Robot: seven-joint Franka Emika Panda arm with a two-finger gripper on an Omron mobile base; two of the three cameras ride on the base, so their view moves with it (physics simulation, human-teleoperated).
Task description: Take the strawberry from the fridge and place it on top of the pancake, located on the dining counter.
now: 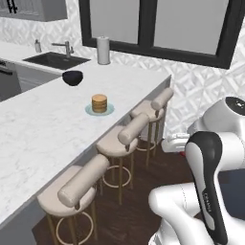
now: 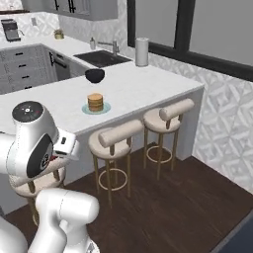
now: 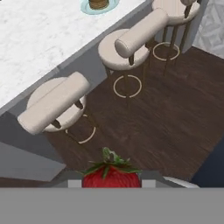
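One pancake [image 1: 99, 103] stack on plate [image 1: 89, 111], strawberry [image 3: 111, 176] gripped

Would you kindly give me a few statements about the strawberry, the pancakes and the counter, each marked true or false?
1. The gripper is shut on the strawberry. True.
2. The strawberry already sits on the pancake. False: the stack is bare on top and the fruit is at the gripper, above the dark floor.
3. A black bowl stands on the dining counter beyond the pancake. True.
4. The pancake lies straight on the counter. False: it rests on a pale blue-green plate.
5. A paper towel roll lies on its side. False: it stands upright.
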